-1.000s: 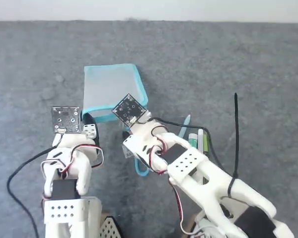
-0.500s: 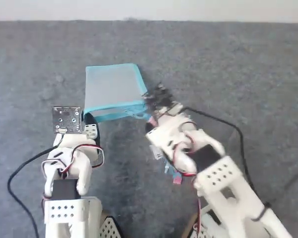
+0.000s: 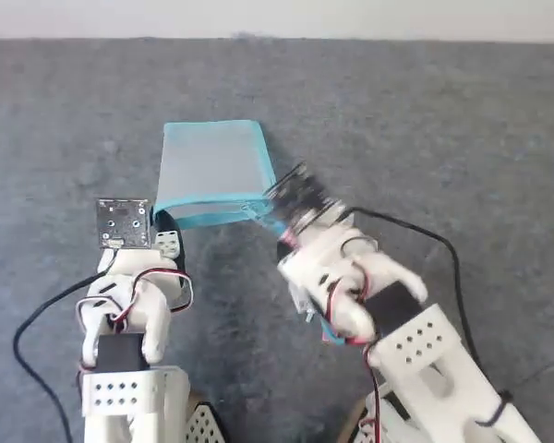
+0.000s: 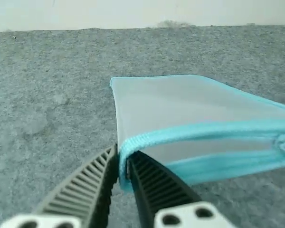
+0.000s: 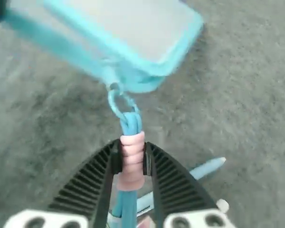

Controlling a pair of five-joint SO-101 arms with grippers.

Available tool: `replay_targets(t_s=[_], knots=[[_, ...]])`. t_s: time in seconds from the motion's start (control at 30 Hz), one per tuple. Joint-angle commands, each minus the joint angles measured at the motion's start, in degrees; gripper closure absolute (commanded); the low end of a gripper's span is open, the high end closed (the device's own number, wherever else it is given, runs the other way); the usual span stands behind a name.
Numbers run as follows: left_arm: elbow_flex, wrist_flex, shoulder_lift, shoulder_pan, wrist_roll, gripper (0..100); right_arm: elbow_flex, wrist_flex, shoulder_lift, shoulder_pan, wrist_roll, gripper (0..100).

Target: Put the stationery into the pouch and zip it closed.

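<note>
One pouch [image 3: 212, 166], two arms, one pale blue pen [image 5: 206, 167]. The pouch lies on the grey worktop [image 3: 462, 120] with bare room beyond it and to both sides, up to the far edge by the wall. The left arm [image 3: 129, 305] has its jaws pinched tight on the pouch's near corner. The right arm [image 3: 351, 286] has its jaws clamped on the pink sleeve [image 5: 132, 161] of the zip's pull cord [image 5: 129, 121]. The pen lies on the worktop outside the pouch. Whether anything is in the pouch cannot be told.
</note>
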Motion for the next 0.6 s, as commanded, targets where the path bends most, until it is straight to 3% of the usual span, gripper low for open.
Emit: replay_targets(t_s=[0.0, 0.1, 0.2, 0.33, 0.57], knots=[[-2.77, -0.09, -0.88, -0.44, 0.88, 99, -3.43, 4.18, -6.29, -10.07, 5.19, 81.2], [-2.95, -0.09, -1.14, -0.35, 0.70, 99, -3.69, 7.60, -10.68, -12.62, 8.97, 67.1], [-4.53, 0.97, -0.88, -0.35, 0.79, 99, -3.60, 6.99, -13.67, -6.64, 9.14, 58.6], [-8.22, 5.89, -1.14, -0.26, 0.70, 99, -3.25, 2.68, -12.26, -0.04, 9.32, 57.4], [-10.77, 10.29, -1.14, 0.18, -2.81, 99, -3.34, -4.18, -1.63, 0.04, 15.21, 57.4]])
